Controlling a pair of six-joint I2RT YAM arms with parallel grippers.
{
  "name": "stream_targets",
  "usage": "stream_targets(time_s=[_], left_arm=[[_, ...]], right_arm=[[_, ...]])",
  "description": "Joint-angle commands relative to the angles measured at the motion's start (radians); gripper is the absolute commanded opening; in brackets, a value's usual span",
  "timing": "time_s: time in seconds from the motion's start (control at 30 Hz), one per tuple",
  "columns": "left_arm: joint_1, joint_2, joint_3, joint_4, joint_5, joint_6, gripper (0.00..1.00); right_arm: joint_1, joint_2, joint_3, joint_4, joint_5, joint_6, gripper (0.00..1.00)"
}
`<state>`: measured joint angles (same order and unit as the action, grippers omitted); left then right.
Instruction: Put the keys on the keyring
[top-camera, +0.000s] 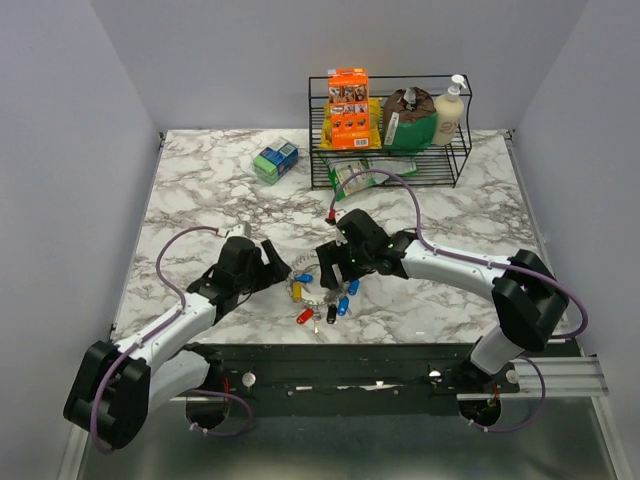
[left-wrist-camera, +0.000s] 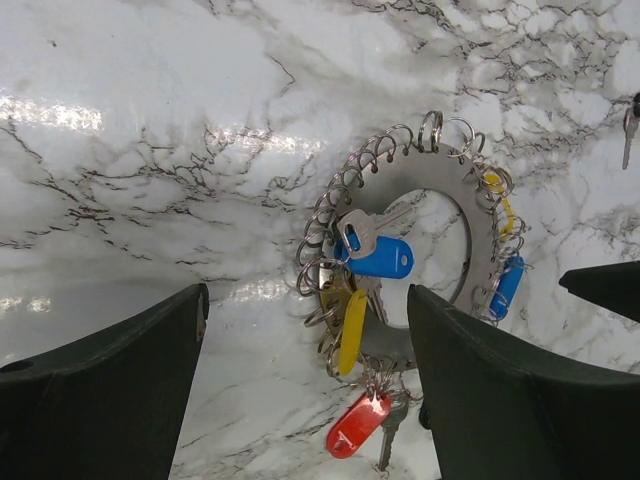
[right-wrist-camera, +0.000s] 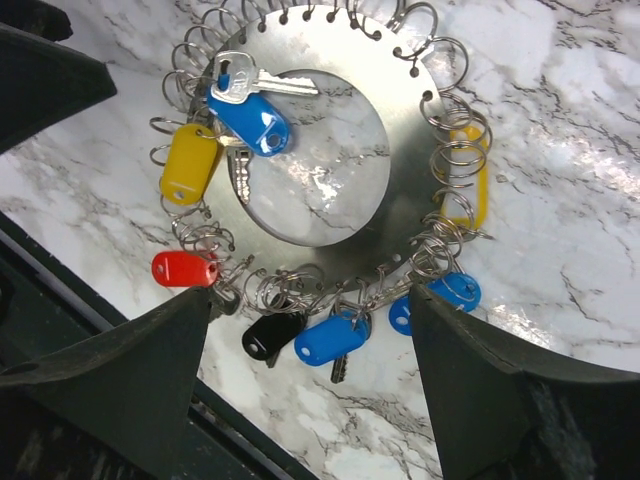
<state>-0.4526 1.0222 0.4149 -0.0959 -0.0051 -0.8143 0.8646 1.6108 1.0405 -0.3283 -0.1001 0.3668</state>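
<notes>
The keyring (top-camera: 316, 292) is a flat silver disc with a centre hole and many small wire loops round its rim; it lies on the marble between my grippers and shows in the left wrist view (left-wrist-camera: 430, 180) and the right wrist view (right-wrist-camera: 395, 120). Keys with coloured tags hang from its loops: blue (right-wrist-camera: 250, 115), yellow (right-wrist-camera: 190, 160), red (right-wrist-camera: 182, 268), black (right-wrist-camera: 270, 335), blue (right-wrist-camera: 330, 338). My left gripper (top-camera: 277, 266) (left-wrist-camera: 305, 400) is open beside the ring's left. My right gripper (top-camera: 335, 265) (right-wrist-camera: 310, 400) is open just above the ring.
A black wire rack (top-camera: 392, 160) at the back right holds an orange box (top-camera: 349, 108), a brown bag (top-camera: 410, 118) and a soap bottle (top-camera: 450, 110). A green and blue box (top-camera: 275, 160) sits at the back left. A black rail (top-camera: 340, 355) runs along the near edge.
</notes>
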Motion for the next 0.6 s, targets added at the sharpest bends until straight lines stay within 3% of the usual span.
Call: stream_targets(time_s=[0.0, 0.17, 0.57], left_arm=[[0.017, -0.010, -0.028, 0.082, 0.106, -0.011, 0.84], [0.018, 0.096, 0.001, 0.082, 0.139, 0.009, 0.74], [0.017, 0.295, 0.018, 0.209, 0.218, 0.001, 0.63]], right_arm=[[0.005, -0.003, 0.007, -0.020, 0.069, 0.047, 0.89], [0.004, -0.005, -0.002, -0.009, 0.063, 0.060, 0.90], [0.004, -0.006, -0.020, -0.006, 0.045, 0.061, 0.91]])
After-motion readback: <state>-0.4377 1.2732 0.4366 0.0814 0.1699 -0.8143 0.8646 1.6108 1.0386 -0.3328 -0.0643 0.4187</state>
